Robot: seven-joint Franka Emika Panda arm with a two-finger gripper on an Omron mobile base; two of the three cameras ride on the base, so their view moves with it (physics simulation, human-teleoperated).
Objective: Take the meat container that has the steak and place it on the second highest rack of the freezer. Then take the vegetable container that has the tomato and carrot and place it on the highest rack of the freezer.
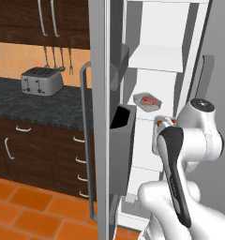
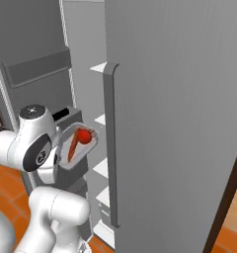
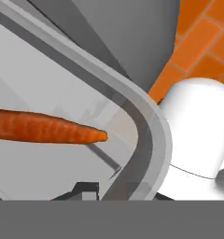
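Observation:
The vegetable container (image 2: 90, 147), a pale grey tray, hangs tilted in front of the open freezer (image 1: 180, 84), about level with its middle shelves. The tomato (image 2: 83, 136) and the carrot (image 2: 71, 149) lie in it. In the hand view the carrot (image 3: 44, 128) lies close up, inside the tray's curved rim (image 3: 149, 135). My gripper (image 3: 97, 186) is shut on that rim. The meat container (image 1: 147, 101) with the steak (image 1: 148, 100) rests on a white rack, one below the uppermost rack (image 1: 156, 58) that shows. My arm hides most of the vegetable container in the left base view.
The freezer door (image 1: 101, 117) stands open on the left, with dark bins (image 1: 120, 124) on its inside. The fridge's other door (image 2: 179, 123) is closed, with a long handle (image 2: 109, 148). A toaster (image 1: 41, 80) sits on the dark counter (image 1: 48, 105). The floor (image 1: 30, 211) is orange tile.

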